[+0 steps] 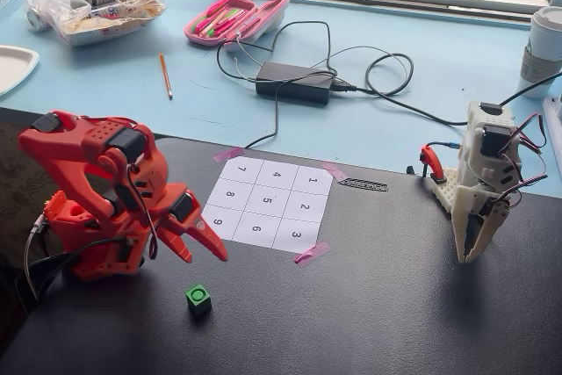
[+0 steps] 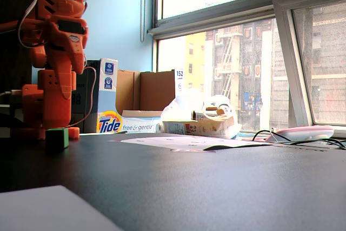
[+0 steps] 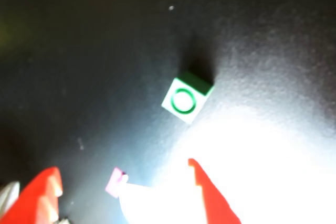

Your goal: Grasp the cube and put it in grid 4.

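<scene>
The green cube (image 1: 198, 298) sits on the black table, in front of the numbered sheet and off it. It also shows in a fixed view (image 2: 57, 138) and in the wrist view (image 3: 186, 99), with its round recess up. My red gripper (image 1: 205, 256) is open and empty, and hovers a little behind the cube. In the wrist view the gripper (image 3: 123, 174) has its two red fingers wide apart, and the cube lies ahead of them, to the right. Grid 4 (image 1: 277, 176) is in the far row of the white sheet, in the middle, and is empty.
A white second arm (image 1: 483, 191) stands at the right. Pink tape scraps (image 1: 312, 253) hold the sheet's corners; one shows in the wrist view (image 3: 114, 182). A power adapter (image 1: 294, 82) with cables, a pink pencil case (image 1: 235, 19) and a pencil (image 1: 165, 75) lie on the blue surface behind.
</scene>
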`<move>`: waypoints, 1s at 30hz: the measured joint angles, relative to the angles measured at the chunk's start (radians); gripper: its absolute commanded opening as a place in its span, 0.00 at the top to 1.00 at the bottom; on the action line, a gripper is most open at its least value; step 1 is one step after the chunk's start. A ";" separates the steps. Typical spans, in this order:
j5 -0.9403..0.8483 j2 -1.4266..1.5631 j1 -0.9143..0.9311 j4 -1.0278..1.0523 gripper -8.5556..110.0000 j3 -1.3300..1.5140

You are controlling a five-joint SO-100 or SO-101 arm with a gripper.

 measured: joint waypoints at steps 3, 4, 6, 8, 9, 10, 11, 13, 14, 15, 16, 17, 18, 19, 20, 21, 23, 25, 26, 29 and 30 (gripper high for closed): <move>0.017 -0.077 0.054 -0.029 0.59 0.000; 0.017 -0.103 0.063 -0.040 0.59 0.000; 0.017 -0.147 0.067 -0.061 0.59 0.000; 0.017 -0.181 0.080 -0.086 0.59 0.009; 0.020 -0.193 0.089 -0.095 0.59 0.012; 0.023 -0.201 0.095 -0.103 0.59 0.012; 0.023 -0.210 0.095 -0.110 0.59 0.017; 0.023 -0.222 0.089 -0.132 0.59 0.037; 0.023 -0.229 0.087 -0.147 0.59 0.048; 0.023 -0.233 0.089 -0.161 0.59 0.060; 0.023 -0.238 0.094 -0.176 0.59 0.075; 0.023 -0.242 0.098 -0.189 0.59 0.086; 0.025 -0.245 0.100 -0.198 0.59 0.095; 0.026 -0.249 0.097 -0.206 0.59 0.101; 0.026 -0.253 0.094 -0.210 0.59 0.103; 0.026 -0.259 0.091 -0.215 0.59 0.103; 0.026 -0.268 0.092 -0.225 0.59 0.106; 0.029 -0.278 0.095 -0.235 0.60 0.107; 0.034 -0.284 0.095 -0.238 0.62 0.109; 0.041 -0.293 0.095 -0.247 0.64 0.112; 0.041 -0.298 0.095 -0.250 0.67 0.115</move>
